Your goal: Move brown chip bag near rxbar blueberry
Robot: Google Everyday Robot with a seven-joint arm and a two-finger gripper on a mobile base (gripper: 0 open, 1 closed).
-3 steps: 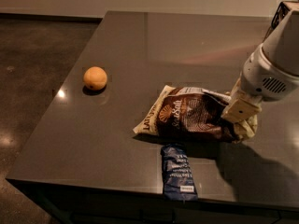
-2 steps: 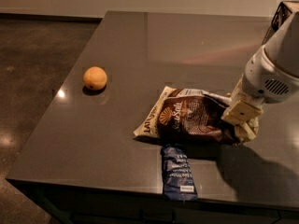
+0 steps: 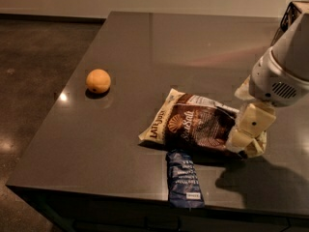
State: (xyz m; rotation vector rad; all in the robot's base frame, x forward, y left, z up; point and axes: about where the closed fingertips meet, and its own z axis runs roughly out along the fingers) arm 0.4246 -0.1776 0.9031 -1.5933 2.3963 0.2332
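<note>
The dark table (image 3: pixel 145 42) has open surface behind and to the left. The arm (image 3: pixel 285 66) is cut off at the right edge of view. The brown chip bag (image 3: pixel 198 124) lies centre-right, its right end partly hidden by the gripper (image 3: pixel 248 141), which is wide open. The rxbar blueberry (image 3: pixel 183 180) lies just in front of the bag, reaching the table's front edge. An orange (image 3: pixel 98 80) sits well to the left.

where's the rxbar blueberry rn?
In the camera view, the small flat dark-blue rxbar blueberry wrapper lies at the dark table's near edge, just in front of the crinkled brown chip bag; the claw is at that bag's right end.
</note>
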